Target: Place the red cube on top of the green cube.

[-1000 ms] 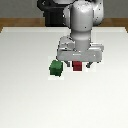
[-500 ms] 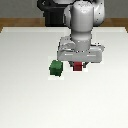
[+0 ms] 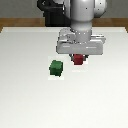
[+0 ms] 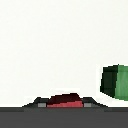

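Note:
The red cube point(image 3: 78, 60) sits between my gripper's point(image 3: 78, 61) fingers, which are shut on it and hold it a little above the white table point(image 3: 30, 100). The green cube point(image 3: 56, 68) rests on the table to the exterior view's left of the red cube, slightly nearer the camera and apart from it. In the wrist view the red cube point(image 4: 63, 99) shows between the fingertips point(image 4: 38, 103) of the gripper point(image 4: 63, 103), and the green cube point(image 4: 116, 81) stands off to one side.
The robot's dark base point(image 3: 55, 17) stands at the table's far edge, behind the arm. The table's white far rim point(image 3: 15, 22) shows at the back.
The gripper has risen with the red cube in it, so the cube now hangs above the table. The green cube has not moved.

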### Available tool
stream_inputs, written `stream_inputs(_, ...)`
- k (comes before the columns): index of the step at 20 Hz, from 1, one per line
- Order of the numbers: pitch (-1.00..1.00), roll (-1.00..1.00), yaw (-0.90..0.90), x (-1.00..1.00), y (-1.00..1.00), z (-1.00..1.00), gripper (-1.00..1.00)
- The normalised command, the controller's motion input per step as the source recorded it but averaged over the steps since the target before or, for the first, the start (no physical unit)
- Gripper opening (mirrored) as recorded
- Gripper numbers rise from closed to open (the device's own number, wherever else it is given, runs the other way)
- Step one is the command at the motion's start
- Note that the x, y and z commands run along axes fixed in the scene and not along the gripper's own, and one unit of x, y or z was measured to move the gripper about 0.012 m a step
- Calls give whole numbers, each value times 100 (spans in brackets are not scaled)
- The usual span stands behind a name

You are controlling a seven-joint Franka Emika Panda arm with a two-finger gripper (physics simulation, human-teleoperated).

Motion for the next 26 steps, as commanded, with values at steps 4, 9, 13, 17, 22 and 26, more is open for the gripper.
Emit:
stream_inputs(4, 0, 0, 0, 0, 0, 50, -100)
stream_inputs(9, 0, 0, 0, 0, -20, 60, -100)
stream_inputs(13, 0, 0, 0, 0, -75, 0, -100)
stream_inputs(17, 0, 0, 0, 0, -100, 0, -100)
stream_inputs(22, 0, 0, 0, 20, -20, 0, -100)
stream_inputs(26, 0, 0, 0, 50, 0, 0, -100)
